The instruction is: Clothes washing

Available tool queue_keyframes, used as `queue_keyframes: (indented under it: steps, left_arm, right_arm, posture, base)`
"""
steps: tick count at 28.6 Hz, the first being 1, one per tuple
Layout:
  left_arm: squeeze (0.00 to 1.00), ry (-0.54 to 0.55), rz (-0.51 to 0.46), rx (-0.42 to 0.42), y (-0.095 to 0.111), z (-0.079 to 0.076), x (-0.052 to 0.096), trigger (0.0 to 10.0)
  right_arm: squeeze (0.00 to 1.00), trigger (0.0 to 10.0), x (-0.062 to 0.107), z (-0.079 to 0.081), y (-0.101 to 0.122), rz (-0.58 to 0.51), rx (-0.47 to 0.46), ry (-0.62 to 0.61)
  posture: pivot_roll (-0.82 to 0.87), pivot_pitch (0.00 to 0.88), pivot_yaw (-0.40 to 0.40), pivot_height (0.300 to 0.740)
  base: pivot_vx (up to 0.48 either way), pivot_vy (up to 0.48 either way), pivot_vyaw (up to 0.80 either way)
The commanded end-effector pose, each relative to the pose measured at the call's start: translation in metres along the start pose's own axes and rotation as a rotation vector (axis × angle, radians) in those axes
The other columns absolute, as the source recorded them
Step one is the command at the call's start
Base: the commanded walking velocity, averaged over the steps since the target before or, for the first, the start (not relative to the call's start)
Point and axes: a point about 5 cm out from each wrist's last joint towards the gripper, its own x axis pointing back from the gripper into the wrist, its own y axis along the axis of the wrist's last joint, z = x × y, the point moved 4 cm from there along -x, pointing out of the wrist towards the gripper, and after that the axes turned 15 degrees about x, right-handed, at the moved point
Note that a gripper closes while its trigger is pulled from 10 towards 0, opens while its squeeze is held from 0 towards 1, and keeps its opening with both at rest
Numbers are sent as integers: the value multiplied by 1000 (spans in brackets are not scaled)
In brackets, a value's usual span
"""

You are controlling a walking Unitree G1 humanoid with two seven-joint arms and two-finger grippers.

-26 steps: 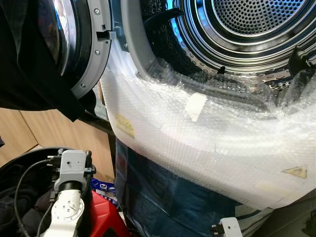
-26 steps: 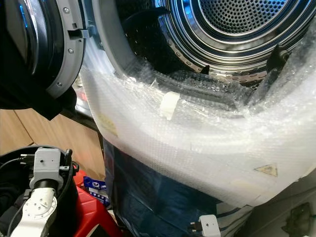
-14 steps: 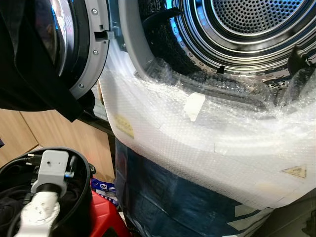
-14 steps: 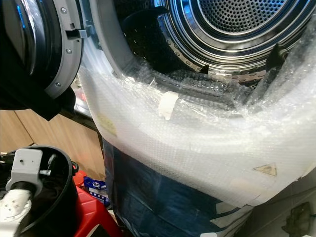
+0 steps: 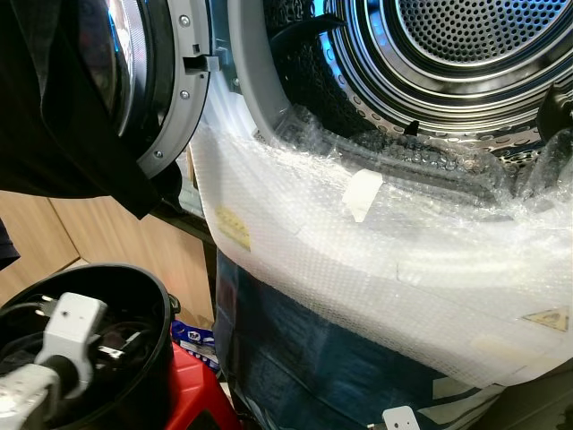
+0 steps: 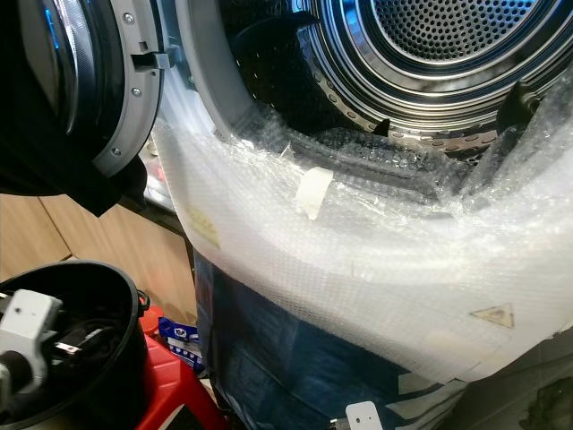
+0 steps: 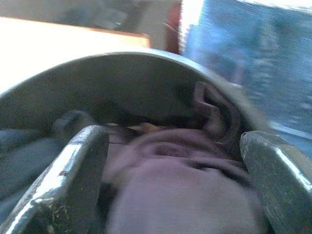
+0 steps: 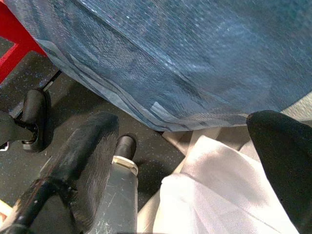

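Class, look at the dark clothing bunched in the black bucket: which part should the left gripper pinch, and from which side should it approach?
Pinch the raised fold on the dark clothing, coming from above through the black bucket mouth; its wall blocks the sides. The left gripper is open astride it.

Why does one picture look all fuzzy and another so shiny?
Left wrist view: blurred and dim, the left claw open over dark clothes in the bucket. Left eye view: sharp, with glare on the drum and bubble wrap.
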Motion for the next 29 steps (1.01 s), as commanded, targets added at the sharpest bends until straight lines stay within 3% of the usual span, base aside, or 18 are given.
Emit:
queue_keyframes:
  steps: [1,5,12,19,29]
  left_arm:
    - [1000,1,15,14,1,5,4,10000]
    - [1000,13,12,23,10,12,10,10000]
    - [1000,-54,101,92,-18,2,3,10000]
    - [1000,-89,142,53,-22,-5,-1,10000]
    - [1000,-9,168,22,-23,9,1,10000]
  right_arm:
    - [0,10000,0,0,-3,7,-7,0]
    - [0,10000,1,-2,-11,32,-19,-8]
    - [0,10000,1,-2,-13,37,-14,-9]
    - [0,10000,1,2,-13,36,-3,18]
    - [0,10000,1,-1,-13,39,-27,7]
  posture:
    - [214,23,-30,740]
    - [223,21,-37,740]
    - [206,8,-43,740]
    - [204,3,-45,740]
    - [208,0,-52,740]
  base:
    - [0,0,0]
    - [0,0,0]
    - [0,0,0]
    - [0,0,0]
    - [0,0,0]
